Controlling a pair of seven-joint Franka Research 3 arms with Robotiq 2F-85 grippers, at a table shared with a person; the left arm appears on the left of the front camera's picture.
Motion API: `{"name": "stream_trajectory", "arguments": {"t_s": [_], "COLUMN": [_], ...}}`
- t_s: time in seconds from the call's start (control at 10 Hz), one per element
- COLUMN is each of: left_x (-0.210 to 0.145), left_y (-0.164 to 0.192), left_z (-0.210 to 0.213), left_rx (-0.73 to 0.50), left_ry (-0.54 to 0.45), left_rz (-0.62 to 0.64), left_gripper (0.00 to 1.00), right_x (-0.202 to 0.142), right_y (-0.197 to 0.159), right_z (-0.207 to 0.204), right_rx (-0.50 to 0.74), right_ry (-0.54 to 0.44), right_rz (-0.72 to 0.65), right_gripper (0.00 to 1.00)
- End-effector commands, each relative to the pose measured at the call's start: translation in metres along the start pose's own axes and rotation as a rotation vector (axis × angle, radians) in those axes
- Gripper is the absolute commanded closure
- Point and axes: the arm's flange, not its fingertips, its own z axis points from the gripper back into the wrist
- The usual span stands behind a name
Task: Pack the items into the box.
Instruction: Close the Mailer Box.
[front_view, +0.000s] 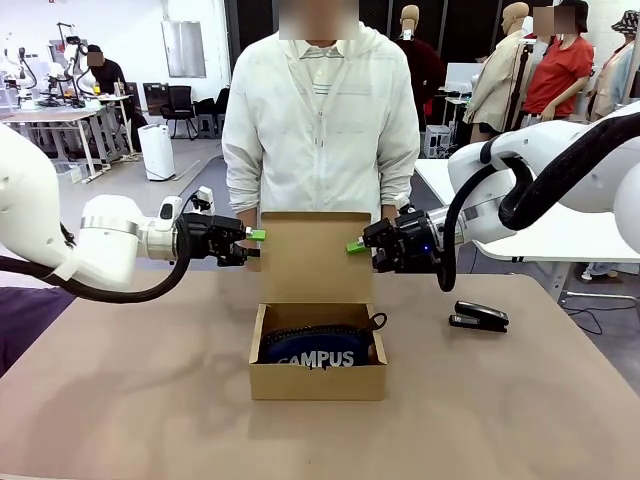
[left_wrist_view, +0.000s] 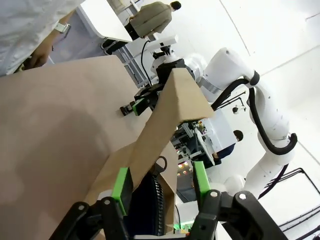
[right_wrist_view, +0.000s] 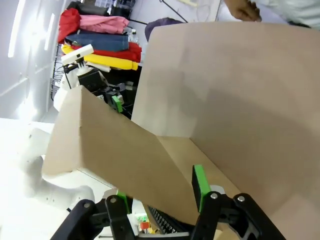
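Box (front_view: 318, 375) sits mid-worktop (front_view: 120, 400), pouch (front_view: 318, 350) inside. You have left gripper (front_view: 254, 236) and right gripper (front_view: 356, 246) flanking the upright lid (front_view: 315, 256), fingers part-open, gripping nothing, likely to fold it shut. Stapler (front_view: 479, 317) lies right.

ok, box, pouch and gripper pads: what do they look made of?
Box: plain tan cardboard, matte, unprinted; the upright lid shows thin flat board with a crisp fold. Pouch: navy fabric by the look, soft and slumped, white CAMPUS print, zip teeth along the edge. Pads: bright green, smooth; probably rubber or plastic, can't tell which.
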Motion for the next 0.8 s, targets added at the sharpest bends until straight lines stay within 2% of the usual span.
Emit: {"name": "stream_trajectory", "arguments": {"t_s": [0.0, 0.5, 0.6, 0.7], "left_x": [0.003, -0.001, -0.008, -0.013], "left_y": [0.005, 0.006, 0.001, -0.004], "left_z": [0.000, -0.001, -0.003, -0.009], "left_rx": [-0.004, 0.000, 0.023, 0.043], "left_ry": [0.004, 0.001, 0.053, 0.043], "left_rz": [0.015, 0.008, -0.125, -0.281], "left_gripper": [0.35, 0.35, 0.35, 0.35], "right_x": [0.004, -0.002, -0.008, -0.008], "right_y": [-0.002, -0.004, -0.004, -0.009], "right_z": [-0.002, -0.002, -0.002, -0.001], "right_rx": [0.015, 0.005, 0.043, 0.080], "right_ry": [0.008, 0.007, 0.041, 0.031], "right_rz": [-0.017, -0.009, 0.060, 0.110], "right_gripper": [0.38, 0.38, 0.38, 0.38]}}
